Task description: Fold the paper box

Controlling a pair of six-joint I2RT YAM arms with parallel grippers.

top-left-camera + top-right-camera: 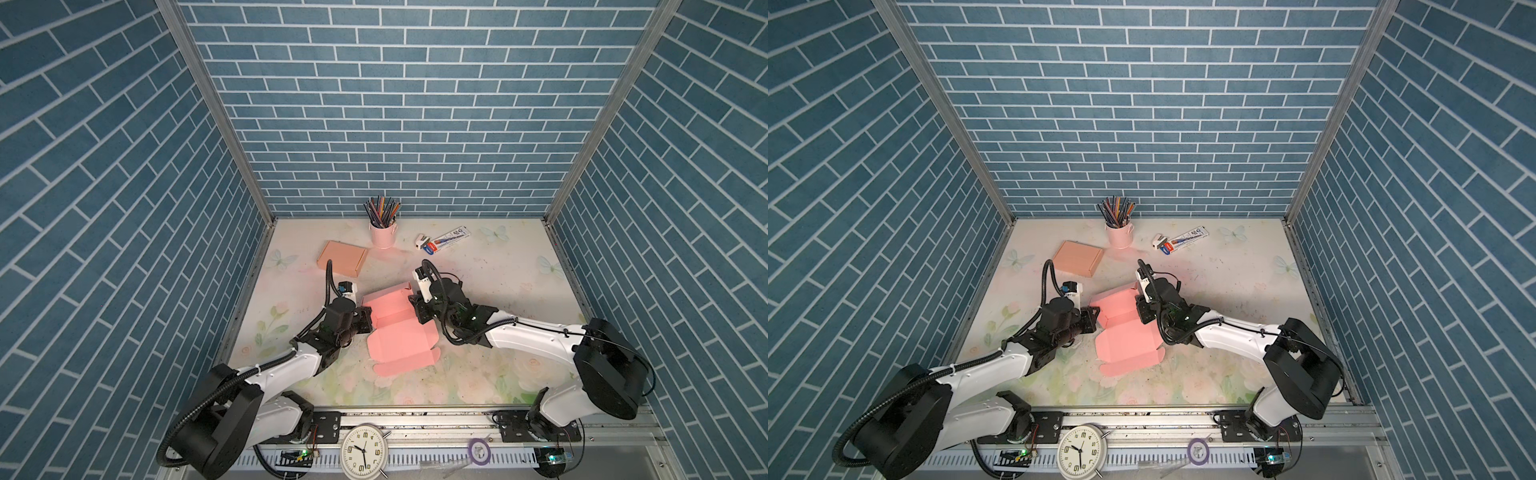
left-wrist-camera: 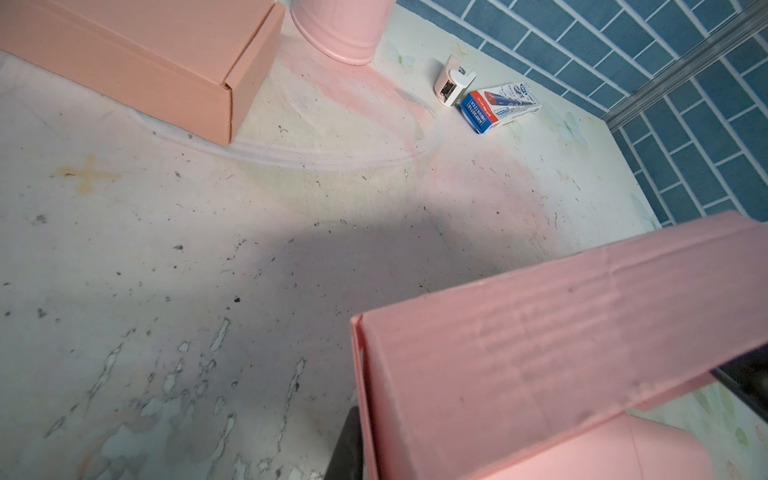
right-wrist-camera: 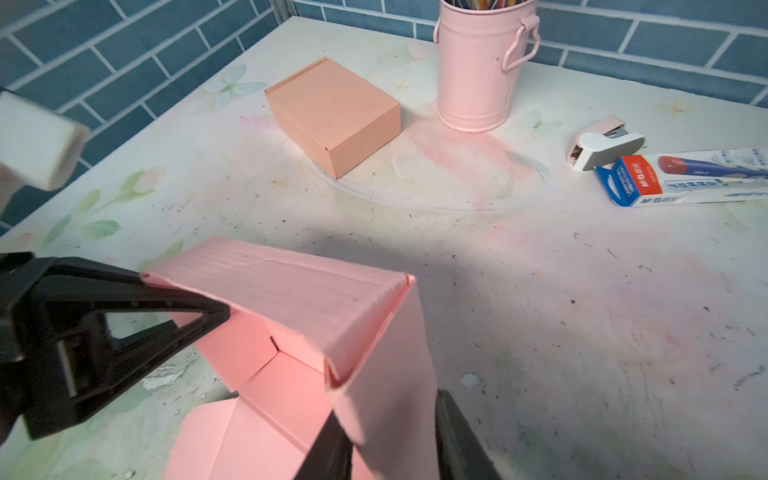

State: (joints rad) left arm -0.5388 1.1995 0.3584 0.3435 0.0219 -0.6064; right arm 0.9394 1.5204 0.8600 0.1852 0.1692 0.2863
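The pink paper box point(image 1: 399, 332) lies half folded in the middle of the table, its back wall raised and its lid panel flat toward the front. My left gripper point(image 1: 368, 319) is shut on the box's left wall. In the left wrist view one dark finger point(image 2: 348, 446) shows outside that wall point(image 2: 519, 374); the other is hidden behind it. My right gripper point(image 3: 390, 415) straddles the right side flap point(image 3: 386, 374), which stands loose in the gap between its fingers. The left gripper's black finger point(image 3: 174, 307) shows pressed on the left wall.
A closed peach box point(image 1: 342, 258) sits at the back left, with a pink pencil cup point(image 1: 383, 232) beside it. A stapler point(image 1: 422, 241) and a pen carton point(image 1: 451, 237) lie at the back right. A clock point(image 1: 363, 451) stands on the front rail.
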